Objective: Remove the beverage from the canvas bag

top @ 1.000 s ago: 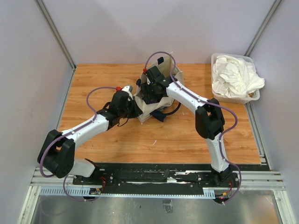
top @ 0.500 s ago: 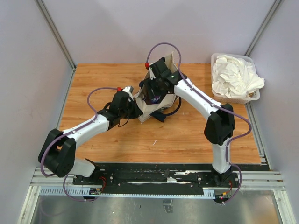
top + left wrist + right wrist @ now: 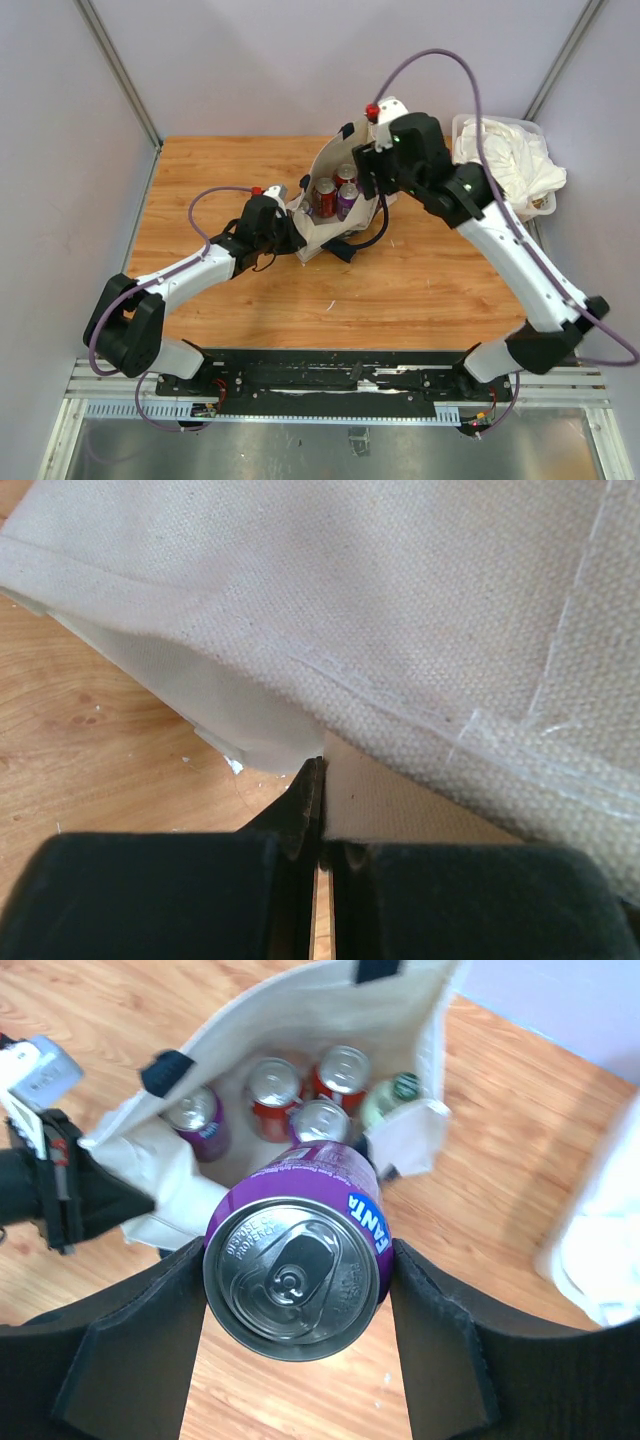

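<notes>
A clear tub (image 3: 487,211) sits at the upper right of the frame, at the wooden tabletop's (image 3: 380,290) right edge, heaped with crumpled white cloths (image 3: 500,160).

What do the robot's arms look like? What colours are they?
The left arm and right arm have white tube-like links with chunky black joints. A purple cable loops along each, with a small red cap near the wrist. The fingers are flat and black.

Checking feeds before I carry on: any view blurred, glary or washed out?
Top external: even light, sharp, soft shadows only. Left wrist: canvas bag weave crisp, left hand dark and soft. Right wrist: purple can lid sharp, slight sheen; tub of cloths blown out.
</notes>
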`<state>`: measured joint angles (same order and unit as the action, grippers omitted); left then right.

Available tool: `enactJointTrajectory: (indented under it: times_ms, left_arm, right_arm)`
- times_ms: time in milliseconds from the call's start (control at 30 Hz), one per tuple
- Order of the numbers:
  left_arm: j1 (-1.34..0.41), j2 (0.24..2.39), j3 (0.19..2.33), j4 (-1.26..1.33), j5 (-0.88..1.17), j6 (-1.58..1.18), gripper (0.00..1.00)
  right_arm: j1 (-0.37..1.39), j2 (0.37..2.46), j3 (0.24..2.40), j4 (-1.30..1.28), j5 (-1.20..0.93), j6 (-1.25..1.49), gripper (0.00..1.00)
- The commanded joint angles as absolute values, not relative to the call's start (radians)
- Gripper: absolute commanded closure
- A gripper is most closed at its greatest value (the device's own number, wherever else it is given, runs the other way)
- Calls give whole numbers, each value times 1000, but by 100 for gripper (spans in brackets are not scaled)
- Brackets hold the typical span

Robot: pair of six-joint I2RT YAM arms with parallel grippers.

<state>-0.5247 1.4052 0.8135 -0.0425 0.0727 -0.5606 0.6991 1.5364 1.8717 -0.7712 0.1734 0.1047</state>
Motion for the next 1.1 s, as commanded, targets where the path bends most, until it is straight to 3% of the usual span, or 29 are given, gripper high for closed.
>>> enactJointTrajectory:
  times_ms: [0,133,300,400,500,1067]
  left_arm:
    - [-519,1425,793,-212,52,-522,94]
    - [-519,1423,792,-212,55,-520,92]
    - [-520,1419,794,-210,71,-512,88]
    - [-519,1416,796,-211,71,-503,75]
    - [-520,1416,798,-213,71,-499,71]
    - [-520,1434,823,-227,72,-513,81]
  right_arm:
    - [707,1350,1744,-767,371,90,99]
    - [687,1216,1568,-800,438,145,99]
    - [588,1097,1331,-785,364,244,99]
    - [527,1063,1206,-730,320,262,99]
    - [494,1056,1124,-659,313,257,99]
    - [348,1195,827,-222,187,204,99]
